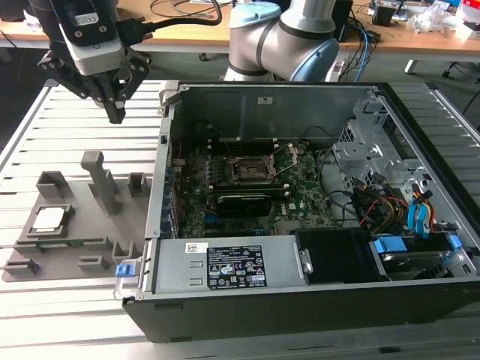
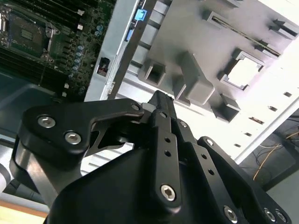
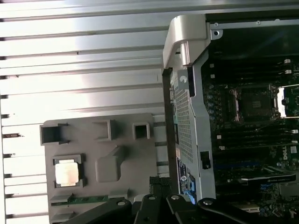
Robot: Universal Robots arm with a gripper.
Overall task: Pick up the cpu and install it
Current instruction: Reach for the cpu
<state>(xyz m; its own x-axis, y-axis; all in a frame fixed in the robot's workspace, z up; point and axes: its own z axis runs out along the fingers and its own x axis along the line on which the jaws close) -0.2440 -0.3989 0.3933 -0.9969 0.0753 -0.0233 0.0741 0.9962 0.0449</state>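
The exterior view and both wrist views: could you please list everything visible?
cpu: one, silvery-white, in a recess of the fixture.
memory stick: one, green, in a fixture slot beside the cpu.
fixture: one, grey, on the table, at the exterior view's left of the case.
case: one, black, open, on the table.
motherboard: one, green, inside the case.
socket: one, dark, on the motherboard.
table: one, silvery, slatted, beneath everything.
arm: one, grey and light blue, behind the case.
claw: one, black, shut, holding nothing, raised over the table near the fixture.
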